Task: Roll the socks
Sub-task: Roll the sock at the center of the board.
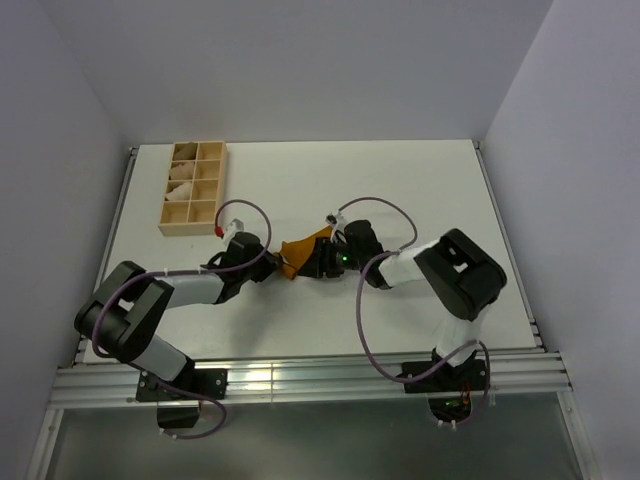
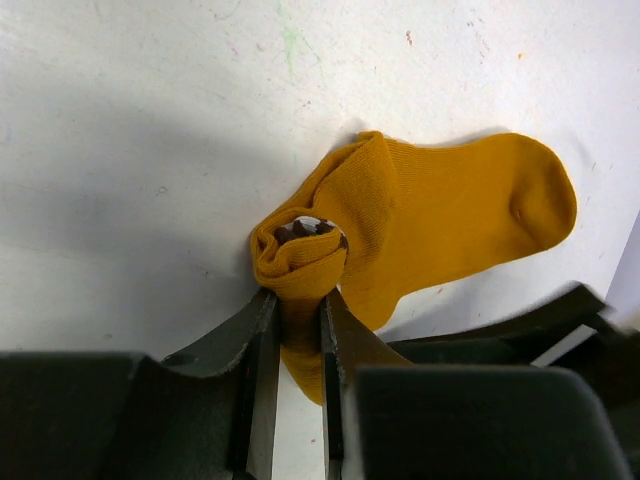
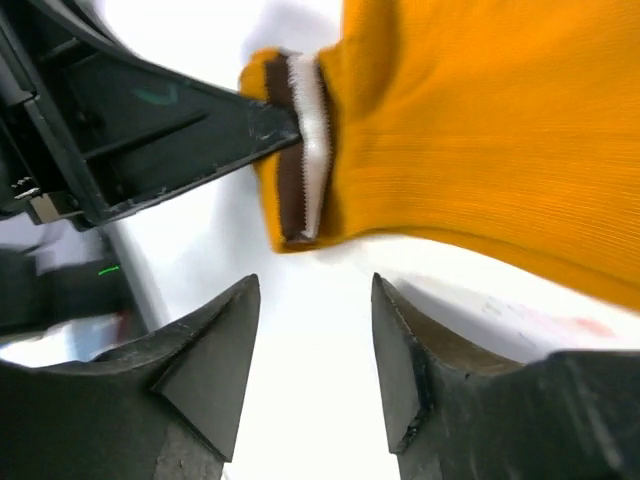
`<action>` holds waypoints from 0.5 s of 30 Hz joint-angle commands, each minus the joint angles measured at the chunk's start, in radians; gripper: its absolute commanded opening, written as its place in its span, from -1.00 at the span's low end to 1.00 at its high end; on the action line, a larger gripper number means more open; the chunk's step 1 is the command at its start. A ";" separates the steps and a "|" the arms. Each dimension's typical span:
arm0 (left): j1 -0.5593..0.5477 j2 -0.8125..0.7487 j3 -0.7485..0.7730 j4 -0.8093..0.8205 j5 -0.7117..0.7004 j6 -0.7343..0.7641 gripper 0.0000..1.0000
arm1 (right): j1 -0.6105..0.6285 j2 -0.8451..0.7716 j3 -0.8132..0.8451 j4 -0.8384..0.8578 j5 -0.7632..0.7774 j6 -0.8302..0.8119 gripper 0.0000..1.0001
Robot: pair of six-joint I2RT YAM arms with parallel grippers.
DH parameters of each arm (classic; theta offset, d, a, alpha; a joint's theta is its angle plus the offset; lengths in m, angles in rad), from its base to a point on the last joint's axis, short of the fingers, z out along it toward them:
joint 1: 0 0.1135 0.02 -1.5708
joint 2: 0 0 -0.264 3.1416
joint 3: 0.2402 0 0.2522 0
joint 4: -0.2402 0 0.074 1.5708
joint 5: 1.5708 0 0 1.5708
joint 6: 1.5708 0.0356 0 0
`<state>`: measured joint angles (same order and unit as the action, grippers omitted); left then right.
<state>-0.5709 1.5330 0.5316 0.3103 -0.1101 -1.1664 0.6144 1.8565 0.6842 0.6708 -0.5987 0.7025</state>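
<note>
The mustard-orange sock [image 2: 440, 225] lies on the white table, its cuff end rolled into a tight bundle with brown and white stripes showing inside. My left gripper [image 2: 297, 300] is shut on that rolled end, fabric squeezed between its fingers. In the right wrist view the sock [image 3: 480, 120] fills the upper right, its brown and white cuff [image 3: 300, 150] beside the left gripper's black finger. My right gripper [image 3: 315, 285] stands open just short of the cuff, nothing between its fingers. From above, both grippers meet at the sock [image 1: 298, 256] mid-table.
A wooden compartment box [image 1: 195, 187] with pale rolled bundles sits at the back left of the table. Cables loop over both arms. The table's metal rail [image 1: 300, 375] runs along the near edge.
</note>
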 commanded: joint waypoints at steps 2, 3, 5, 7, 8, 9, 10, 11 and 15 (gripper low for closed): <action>-0.004 0.027 0.034 -0.073 -0.013 0.034 -0.82 | 0.076 -0.189 0.000 -0.246 0.342 -0.293 0.18; -0.003 0.029 0.037 -0.079 -0.010 0.036 -0.82 | 0.100 -0.224 0.000 -0.281 0.469 -0.364 0.25; -0.004 0.032 0.045 -0.088 -0.007 0.039 -0.82 | 0.184 -0.246 0.009 -0.298 0.580 -0.428 0.35; -0.003 0.036 0.050 -0.096 -0.003 0.042 -0.82 | 0.235 -0.255 0.015 -0.303 0.725 -0.509 0.37; -0.004 0.036 0.054 -0.099 -0.002 0.043 -0.82 | 0.260 -0.255 0.014 -0.295 0.764 -0.537 0.38; -0.004 0.039 0.056 -0.099 0.003 0.047 -0.82 | 0.307 -0.250 0.014 -0.275 0.839 -0.590 0.39; -0.004 0.041 0.056 -0.100 0.006 0.047 -0.82 | 0.329 -0.246 0.012 -0.263 0.870 -0.618 0.39; -0.004 0.042 0.059 -0.102 0.006 0.047 -0.82 | 0.350 -0.238 0.012 -0.251 0.910 -0.644 0.40; -0.004 0.047 0.065 -0.106 0.015 0.057 -0.82 | 0.442 -0.185 -0.002 -0.145 1.045 -0.783 0.43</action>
<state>-0.5709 1.5543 0.5789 0.2600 -0.1024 -1.1442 1.0145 1.6421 0.6861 0.4332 0.2329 0.0849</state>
